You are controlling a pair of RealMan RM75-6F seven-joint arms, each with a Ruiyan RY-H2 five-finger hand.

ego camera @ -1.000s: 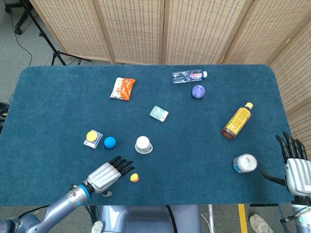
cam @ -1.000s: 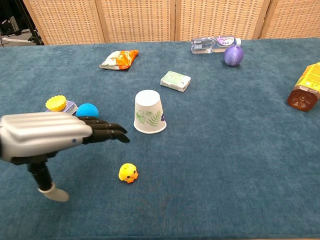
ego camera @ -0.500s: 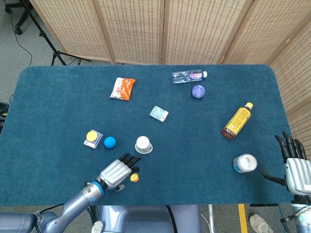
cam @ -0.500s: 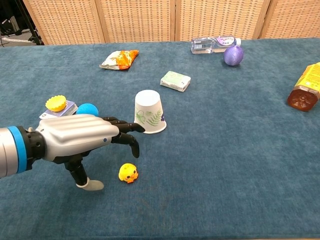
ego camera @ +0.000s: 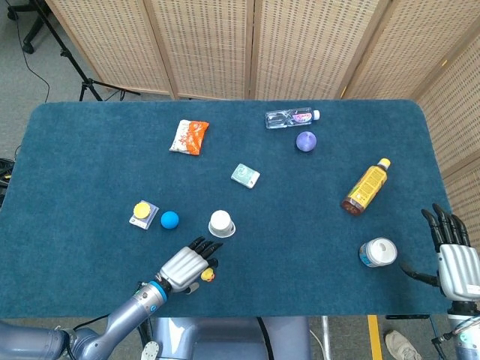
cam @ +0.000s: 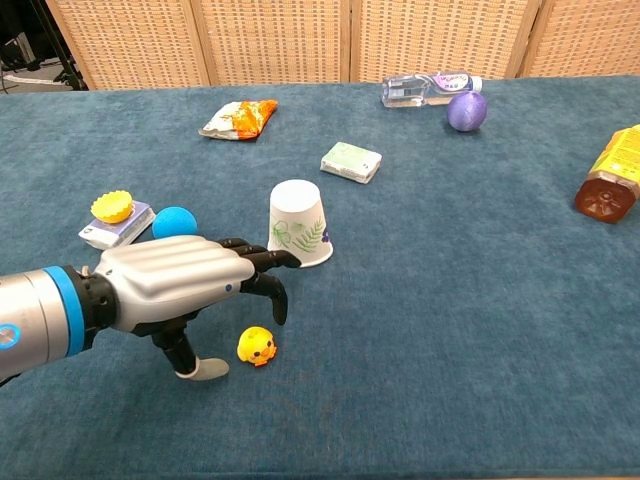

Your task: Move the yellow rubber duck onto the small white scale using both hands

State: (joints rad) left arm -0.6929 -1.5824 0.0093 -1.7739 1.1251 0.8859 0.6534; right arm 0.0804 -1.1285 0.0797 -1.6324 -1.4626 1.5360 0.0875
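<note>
The yellow rubber duck (ego camera: 208,275) (cam: 257,346) stands on the blue cloth near the front edge. My left hand (ego camera: 186,264) (cam: 185,287) hovers just left of and above it, fingers apart and bent down over it, thumb tip on the cloth beside the duck. It holds nothing. A small flat white slab (ego camera: 141,217) (cam: 117,226), seemingly the scale, lies further left with a yellow round piece on top. My right hand (ego camera: 453,255) is open, fingers straight, off the table's front right corner, and shows only in the head view.
An upturned paper cup (cam: 298,224) and a blue ball (cam: 174,221) stand just behind my left hand. A white-lidded jar (ego camera: 378,252) sits near my right hand. Further back lie an orange bottle (ego camera: 366,187), purple ball (ego camera: 306,141), water bottle (ego camera: 289,118), green packet (ego camera: 245,175) and snack bag (ego camera: 189,136).
My left hand has moved right and down towards the duck, its thumb now close beside it. The duck has not moved. The right hand sank slightly.
</note>
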